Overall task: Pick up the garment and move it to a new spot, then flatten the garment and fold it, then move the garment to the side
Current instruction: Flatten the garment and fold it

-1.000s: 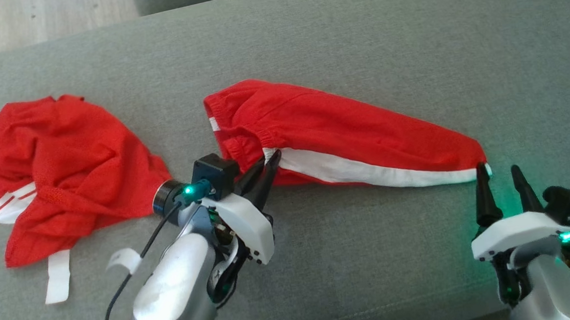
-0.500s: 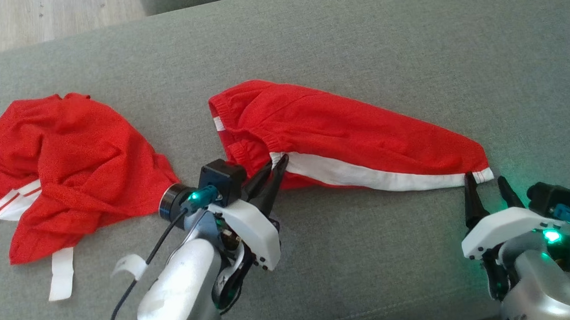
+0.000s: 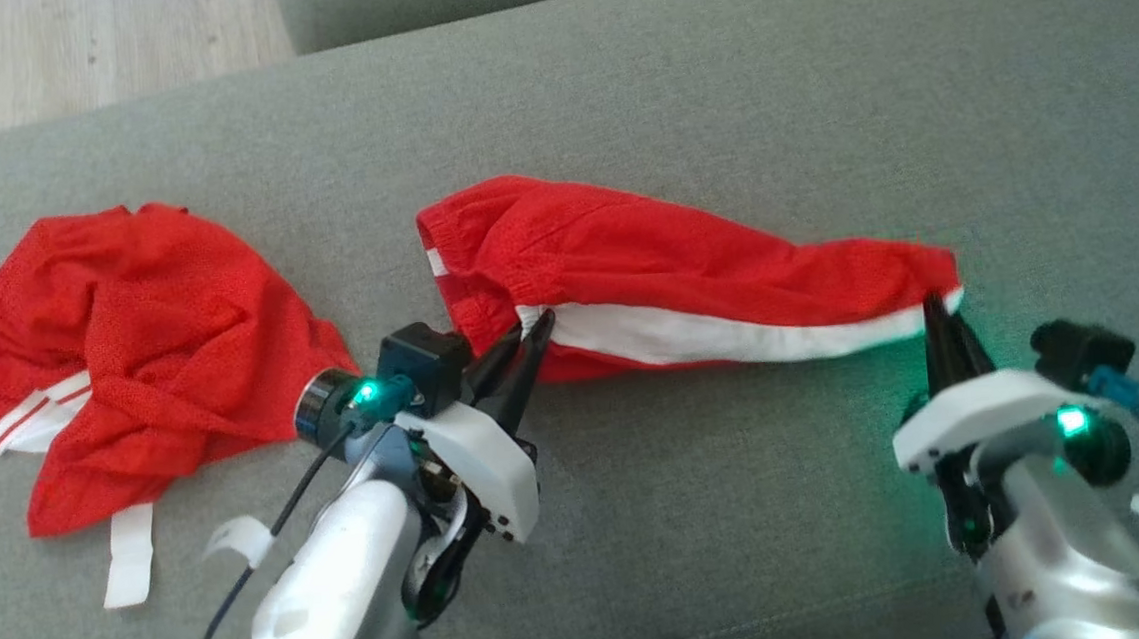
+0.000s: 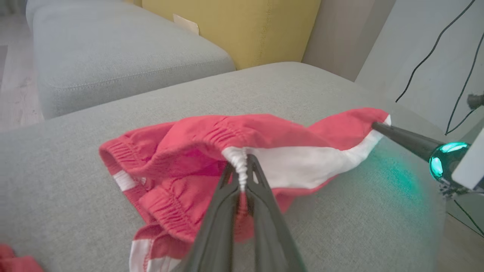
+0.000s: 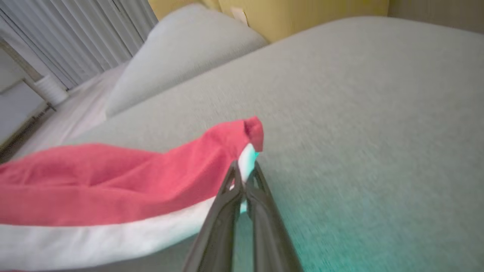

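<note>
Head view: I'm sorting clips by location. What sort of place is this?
Probably a home living room: the red shorts rest on a grey upholstered sofa seat, a wooden floor shows beyond it, and pale pleated curtains hang beyond a second grey cushion in the right wrist view.

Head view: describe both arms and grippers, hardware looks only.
Left gripper and right gripper match: two long dark fingers on a white shell, silver forearm behind. Each wrist carries a black camera and a green light. A black cable and a white tag trail from each; both have a blue connector.
</note>
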You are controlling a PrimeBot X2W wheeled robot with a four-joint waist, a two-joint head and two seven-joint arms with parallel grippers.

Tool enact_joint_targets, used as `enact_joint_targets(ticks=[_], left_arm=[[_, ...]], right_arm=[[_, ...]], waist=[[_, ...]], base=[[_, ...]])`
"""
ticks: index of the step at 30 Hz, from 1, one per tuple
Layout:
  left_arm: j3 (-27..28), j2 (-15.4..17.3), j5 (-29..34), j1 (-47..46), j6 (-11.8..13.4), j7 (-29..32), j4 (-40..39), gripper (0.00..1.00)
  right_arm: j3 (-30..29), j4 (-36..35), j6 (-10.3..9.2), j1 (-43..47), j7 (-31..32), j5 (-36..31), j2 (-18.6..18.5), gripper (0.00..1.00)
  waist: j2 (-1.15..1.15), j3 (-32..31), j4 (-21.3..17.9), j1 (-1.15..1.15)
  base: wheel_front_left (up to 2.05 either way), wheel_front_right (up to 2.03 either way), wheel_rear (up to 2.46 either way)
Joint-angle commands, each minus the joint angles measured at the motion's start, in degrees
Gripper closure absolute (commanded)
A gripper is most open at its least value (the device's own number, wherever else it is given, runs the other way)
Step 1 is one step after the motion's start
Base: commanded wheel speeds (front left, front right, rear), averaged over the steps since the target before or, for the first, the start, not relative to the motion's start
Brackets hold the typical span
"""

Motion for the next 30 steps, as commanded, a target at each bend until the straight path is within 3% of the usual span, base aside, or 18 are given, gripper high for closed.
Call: enact_joint_targets(ticks=[1, 7, 13, 19, 30], left_arm=[[2.2, 1.5, -0.3, -2.3, 0.4, -0.7, -2.6, 1.0], [3.5, 4.2, -0.5, -7.8, -0.3, 0.4, -4.9, 1.0], [5.0, 6.4, -1.2, -17.4, -1.1, 2.0, -6.4, 1.0], [7.1, 6.6, -3.8, -24.6, -1.5, 2.5, -6.6, 1.0], [8.6, 7.3, -9.0, -19.0, -0.8, 5.3, -12.8, 1.0]], right_arm=[[2.5, -4.2, -0.05, -1.6, -0.9, 1.2, -0.1, 1.0], [5.0, -16.9, -0.05, -3.6, 0.2, 3.8, -0.1, 1.0], [6.0, -30.6, -0.05, -8.3, 6.9, 5.6, -0.9, 1.0], [3.4, -39.6, -0.05, -12.6, 14.2, 3.7, -0.8, 1.0], [-2.4, -53.7, -0.05, -4.9, 27.7, -0.1, -0.1, 1.0]], waist=[[0.0, -0.9, -0.3, 0.0], [0.0, -3.9, -0.9, 0.0], [0.0, -7.1, -1.0, 0.0], [0.0, -10.3, -1.2, 0.0], [0.0, -13.0, -0.5, 0.0]], base=[[0.0, 0.0, 0.0], [0.0, 0.0, 0.0], [0.0, 0.0, 0.0], [0.0, 0.0, 0.0], [0.0, 0.0, 0.0]])
